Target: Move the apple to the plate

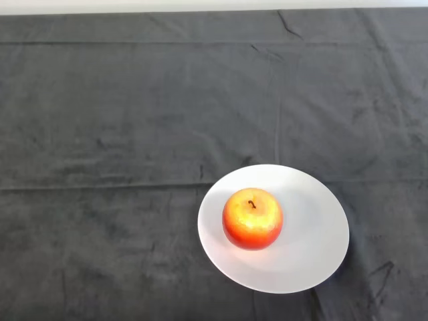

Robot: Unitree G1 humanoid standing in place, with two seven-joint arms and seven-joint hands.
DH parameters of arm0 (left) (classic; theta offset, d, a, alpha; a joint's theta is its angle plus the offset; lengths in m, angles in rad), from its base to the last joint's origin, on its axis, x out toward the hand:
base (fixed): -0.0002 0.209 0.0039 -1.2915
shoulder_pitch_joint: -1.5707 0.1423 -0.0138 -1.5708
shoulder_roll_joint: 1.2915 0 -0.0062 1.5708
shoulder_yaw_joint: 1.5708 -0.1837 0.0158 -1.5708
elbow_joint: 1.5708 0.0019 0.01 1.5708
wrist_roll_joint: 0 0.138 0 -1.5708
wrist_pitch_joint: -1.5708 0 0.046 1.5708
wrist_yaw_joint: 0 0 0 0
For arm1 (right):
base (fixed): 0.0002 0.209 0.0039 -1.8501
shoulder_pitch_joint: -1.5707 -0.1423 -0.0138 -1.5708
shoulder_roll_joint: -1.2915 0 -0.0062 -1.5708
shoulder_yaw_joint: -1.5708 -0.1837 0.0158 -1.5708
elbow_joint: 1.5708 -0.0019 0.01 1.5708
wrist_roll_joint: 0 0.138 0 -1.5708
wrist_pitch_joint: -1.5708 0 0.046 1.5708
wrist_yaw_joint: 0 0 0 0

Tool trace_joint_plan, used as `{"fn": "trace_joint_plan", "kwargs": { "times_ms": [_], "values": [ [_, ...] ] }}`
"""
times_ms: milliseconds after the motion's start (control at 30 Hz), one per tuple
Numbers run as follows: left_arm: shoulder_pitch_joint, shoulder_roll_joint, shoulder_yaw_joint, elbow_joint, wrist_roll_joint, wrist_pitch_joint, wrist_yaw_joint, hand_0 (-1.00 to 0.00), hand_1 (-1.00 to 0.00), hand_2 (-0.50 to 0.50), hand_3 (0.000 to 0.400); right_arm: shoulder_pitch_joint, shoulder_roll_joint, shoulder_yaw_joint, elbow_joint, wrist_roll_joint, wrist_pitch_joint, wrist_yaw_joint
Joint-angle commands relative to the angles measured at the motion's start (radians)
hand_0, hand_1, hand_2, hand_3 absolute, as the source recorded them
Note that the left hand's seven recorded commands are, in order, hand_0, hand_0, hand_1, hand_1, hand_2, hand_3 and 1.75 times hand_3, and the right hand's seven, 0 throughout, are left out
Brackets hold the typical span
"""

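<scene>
Dark grey cloth covers the whole tabletop [120, 120], creased in long faint lines running left to right, with a pale strip of bare edge at the far side. And look at where we stand: the apple [252, 218] is sitting upright on the white plate [314, 254], stem up, red and orange with a yellow flush around the top, placed a little left of the plate's centre and well inside the rim. The plate itself lies toward the near right of the scene, flat on the cloth, with nothing else beside it. Judging from this, the move is as good as done; the fruit is where the task wants it. What remains, if anything, is a clean finish: any retreat ought to go up and away to the left without brushing the apple, since a round fruit on a smooth shallow dish could roll toward the rim at a light nudge, and the plate could slide on the cloth. It looks settled, not leaning, so leaving it alone seems the best play. As for the robot hand, no part of it nor of the arm shows anywhere in this view, so I cannot tell how far open it is or whether it holds anything; certainly nothing is touching the apple or the plate.
</scene>
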Motion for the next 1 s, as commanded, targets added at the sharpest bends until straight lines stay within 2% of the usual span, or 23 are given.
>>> {"fn": "trace_joint_plan", "kwargs": {
  "times_ms": [33, 1000],
  "values": [
    [-0.015, 0.083, 0.009, 0.043, -0.013, 0.012, 0.009, 0.0, 0.0, 0.0, 0.0, -0.003, -0.021, -0.0061, -0.003, 0.0, 0.011, 0.0023],
    [-0.032, 0.078, 0.064, 0.053, 0.051, 0.025, -0.03, 0.0, 0.0, 0.0, 0.0, -0.003, -0.021, -0.006, -0.002, -0.0001, 0.014, 0.0047]
  ]
}}
